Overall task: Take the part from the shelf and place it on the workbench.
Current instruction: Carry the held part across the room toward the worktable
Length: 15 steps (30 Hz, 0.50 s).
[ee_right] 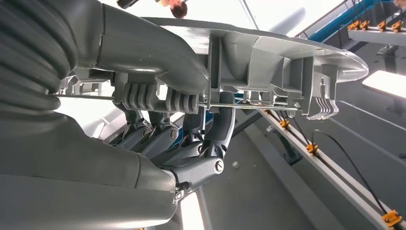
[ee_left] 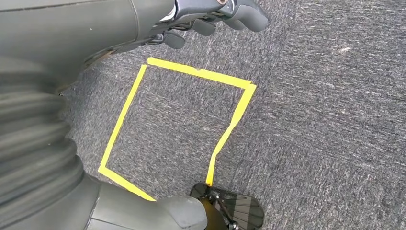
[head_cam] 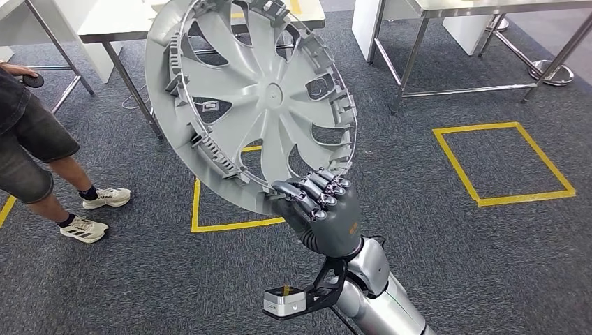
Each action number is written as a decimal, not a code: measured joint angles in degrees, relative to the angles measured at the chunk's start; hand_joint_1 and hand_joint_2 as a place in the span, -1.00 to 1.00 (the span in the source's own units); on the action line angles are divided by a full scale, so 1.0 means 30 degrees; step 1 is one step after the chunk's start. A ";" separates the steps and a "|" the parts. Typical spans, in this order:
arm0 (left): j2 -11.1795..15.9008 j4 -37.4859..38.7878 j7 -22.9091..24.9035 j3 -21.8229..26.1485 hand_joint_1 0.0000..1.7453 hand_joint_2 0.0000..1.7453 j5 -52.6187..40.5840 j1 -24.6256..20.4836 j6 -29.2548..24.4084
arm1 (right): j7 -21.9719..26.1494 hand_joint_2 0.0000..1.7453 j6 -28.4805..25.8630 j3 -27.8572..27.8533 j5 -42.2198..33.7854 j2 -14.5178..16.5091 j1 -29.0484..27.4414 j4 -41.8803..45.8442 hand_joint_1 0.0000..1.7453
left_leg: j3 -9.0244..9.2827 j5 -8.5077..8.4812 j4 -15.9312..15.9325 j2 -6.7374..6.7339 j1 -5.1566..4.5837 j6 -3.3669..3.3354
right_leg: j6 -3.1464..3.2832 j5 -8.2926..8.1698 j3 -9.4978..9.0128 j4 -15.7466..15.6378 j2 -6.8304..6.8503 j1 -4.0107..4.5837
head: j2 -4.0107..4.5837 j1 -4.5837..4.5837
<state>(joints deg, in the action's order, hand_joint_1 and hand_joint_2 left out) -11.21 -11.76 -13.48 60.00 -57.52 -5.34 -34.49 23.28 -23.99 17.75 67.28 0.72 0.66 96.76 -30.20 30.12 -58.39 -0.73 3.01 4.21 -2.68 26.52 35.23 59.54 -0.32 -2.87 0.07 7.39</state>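
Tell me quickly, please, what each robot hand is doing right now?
Left robot hand: holds nothing; open or closed cannot be told.
Right robot hand: grips the rim of the grey wheel cover.

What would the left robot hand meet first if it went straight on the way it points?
Probably the grey carpet: the left robot hand points down at it, near the yellow tape square. Depth is unclear.

- No readable text, brand or number stood on the grey wheel cover (head_cam: pixel 258 98)
- A small orange mark on the back of the right hand (head_cam: pixel 328 213) was too small to read
- The yellow tape squares (head_cam: pixel 504 164) on the carpet carried no lettering
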 joint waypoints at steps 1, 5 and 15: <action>0.0000 0.0000 -0.0024 0.0000 -1.00 1.00 -0.0036 0.0001 -0.0007 | 0.0005 1.00 0.0002 0.0000 -0.0005 0.0000 -0.0004 0.0005 1.00 | -0.0006 -0.0001 -0.0008 0.0000 -0.0003 -0.0008 | -0.0010 -0.0007 0.0000 -0.0005 0.0000 -0.0002 | 0.0000 0.0000; 0.0006 -0.0004 -0.0096 0.0000 -1.00 1.00 -0.0126 0.0008 -0.0036 | 0.0042 1.00 0.0075 0.0000 -0.0162 0.0007 -0.0053 0.0007 1.00 | -0.0062 0.0032 -0.0102 0.0001 -0.0025 -0.0110 | -0.0059 -0.0040 -0.0003 -0.0042 0.0004 -0.0062 | 0.0000 -0.0005; 0.0035 -0.0009 0.0676 -0.0013 -1.00 1.00 -0.0439 0.0055 -0.0224 | 0.0157 1.00 0.0131 0.0055 -0.0253 0.0235 -0.0201 0.0016 1.00 | -0.0107 -0.0293 0.0136 -0.0182 -0.0175 -0.1095 | -0.0650 -0.0019 0.0101 0.0008 0.0042 -0.0258 | 0.0000 0.0045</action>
<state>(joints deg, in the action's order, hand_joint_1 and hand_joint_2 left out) -11.11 -11.79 -11.45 59.96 -58.83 -5.17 -35.16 23.75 -23.60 17.91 66.52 1.43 0.06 96.81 -30.52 29.24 -57.98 -1.27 2.48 0.92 -4.63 26.47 35.54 59.56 -0.20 -3.65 0.07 7.52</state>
